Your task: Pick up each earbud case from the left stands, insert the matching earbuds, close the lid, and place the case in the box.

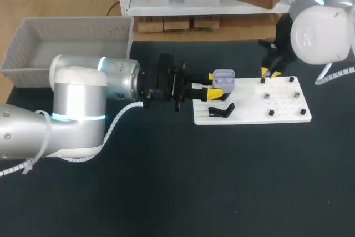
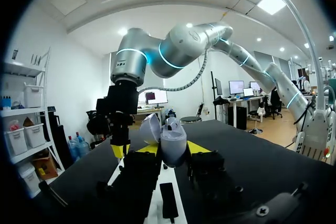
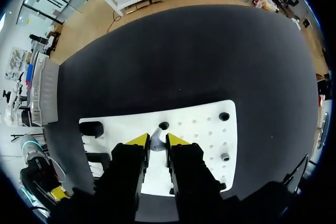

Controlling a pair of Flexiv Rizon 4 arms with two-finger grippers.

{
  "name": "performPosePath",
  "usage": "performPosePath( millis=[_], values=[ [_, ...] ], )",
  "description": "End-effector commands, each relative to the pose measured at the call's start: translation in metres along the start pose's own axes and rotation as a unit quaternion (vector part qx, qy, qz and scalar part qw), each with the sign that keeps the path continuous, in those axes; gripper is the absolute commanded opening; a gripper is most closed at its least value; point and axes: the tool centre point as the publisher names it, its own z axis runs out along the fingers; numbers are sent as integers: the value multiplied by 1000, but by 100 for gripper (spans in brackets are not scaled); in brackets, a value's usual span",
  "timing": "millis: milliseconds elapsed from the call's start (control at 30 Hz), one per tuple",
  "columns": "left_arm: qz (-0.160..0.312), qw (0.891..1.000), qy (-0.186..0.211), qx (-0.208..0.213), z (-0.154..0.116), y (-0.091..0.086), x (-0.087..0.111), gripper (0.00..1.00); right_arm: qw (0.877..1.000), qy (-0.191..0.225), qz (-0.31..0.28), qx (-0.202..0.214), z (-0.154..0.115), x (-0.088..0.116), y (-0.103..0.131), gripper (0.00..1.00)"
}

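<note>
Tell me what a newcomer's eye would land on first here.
The lilac case, lid open, gripped by the left jaws at the white board's left end. Next, the right jaws pinching a small pale earbud at the board's far edge, and the grey bin in the head view's far left corner.

Head camera looks down from behind. Left wrist camera sits low, facing across the board [image 1: 244, 116]; right wrist, seemingly close, looks down on it.
</note>
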Motion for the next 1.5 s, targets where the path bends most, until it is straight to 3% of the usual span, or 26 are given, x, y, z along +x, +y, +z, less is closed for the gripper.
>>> performPosePath(
  millis=[33,233,400,667,833,933,1433,1500],
  values=[
    [1,1000,-1,-3,0,-1,0,0,1000,-26,-8,5,-35,22,0,0],
    [1,1000,-1,-3,0,-1,0,0,998,-27,-51,28,-76,32,10,0],
    [1,1000,-1,-3,0,-1,0,0,995,-4,-82,61,-106,40,24,0],
    [1,1000,-1,-3,0,-1,0,0,983,45,-163,74,-140,62,59,0],
    [1,1000,-1,-3,0,-1,0,0,967,81,-231,69,-147,77,75,0],
    [1,1000,-1,-3,0,-1,0,0,963,77,-250,65,-149,81,79,0],
    [1,1000,-1,-3,0,-1,0,0,963,77,-250,65,-149,81,79,0],
    [1,1000,-1,-3,0,-1,0,0,959,73,-268,63,-150,85,86,0]
  ],
)
